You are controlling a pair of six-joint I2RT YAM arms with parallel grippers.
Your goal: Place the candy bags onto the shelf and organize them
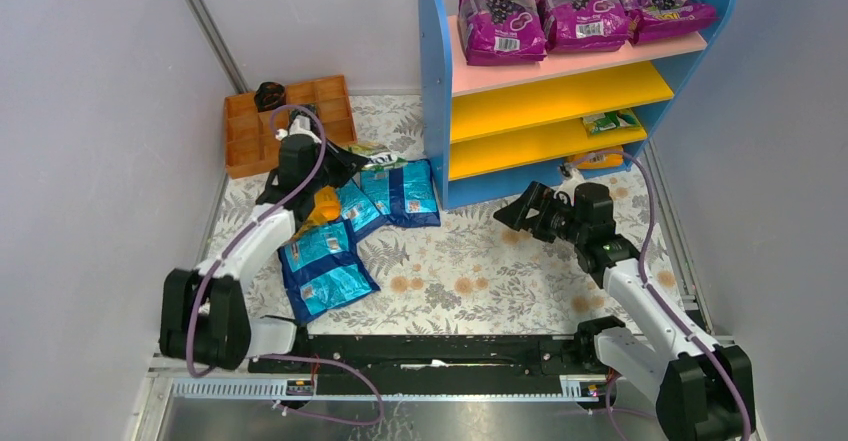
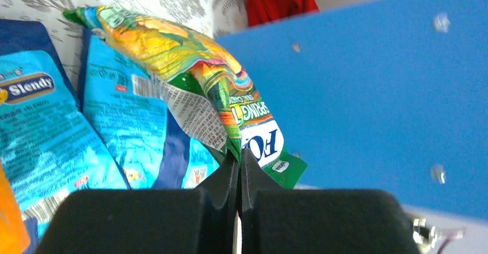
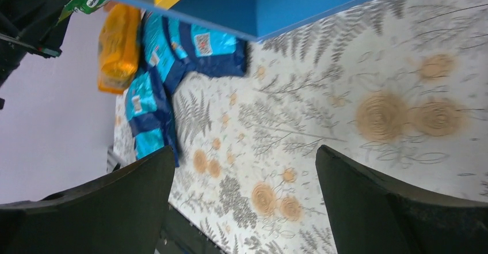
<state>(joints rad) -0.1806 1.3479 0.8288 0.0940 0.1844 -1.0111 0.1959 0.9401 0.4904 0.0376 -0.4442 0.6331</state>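
Observation:
My left gripper (image 2: 239,157) is shut on the edge of a green-yellow candy bag (image 2: 190,75), close to the shelf's blue side panel (image 2: 374,87). From the top view, this gripper (image 1: 345,164) sits left of the shelf (image 1: 435,91) with the bag (image 1: 380,157) at its tip. Three blue candy bags (image 1: 405,191) (image 1: 358,211) (image 1: 325,269) and an orange one (image 1: 323,204) lie on the floral mat beside it. A green bag (image 1: 612,121) and an orange bag (image 1: 600,159) lie on the lower boards. My right gripper (image 1: 520,211) (image 3: 244,150) hangs open and empty over the mat in front of the shelf.
Three purple grape-print bags (image 1: 580,11) fill the pink top board. An orange compartmented tray (image 1: 285,126) with a dark object (image 1: 268,93) stands at the back left. Grey walls close in on both sides. The black base rail (image 1: 430,351) runs along the near edge.

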